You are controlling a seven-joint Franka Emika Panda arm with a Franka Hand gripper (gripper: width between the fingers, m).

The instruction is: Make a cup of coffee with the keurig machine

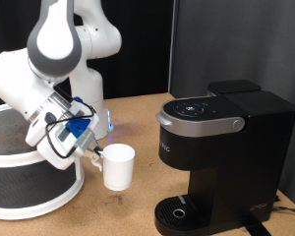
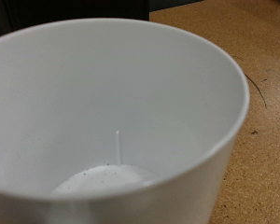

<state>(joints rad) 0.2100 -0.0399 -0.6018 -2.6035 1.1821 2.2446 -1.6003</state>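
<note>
The cup point(image 1: 119, 166) is a small white mug, held slightly above the wooden table, to the exterior view's left of the keurig machine point(image 1: 221, 147). My gripper point(image 1: 95, 154) is at the cup's left side, shut on its handle or rim. The machine is boxy and black with a grey-silver lid handle point(image 1: 202, 123) that is down, and a round drip tray point(image 1: 180, 211) with nothing on it. In the wrist view the cup's white inside point(image 2: 112, 112) fills the frame and looks empty; my fingers do not show there.
A round white stand with a dark top point(image 1: 20, 172) sits at the exterior view's left, under the arm. A thin cable point(image 1: 283, 205) runs from the machine's right side. Bare wooden table point(image 1: 138, 211) lies between the cup and the machine.
</note>
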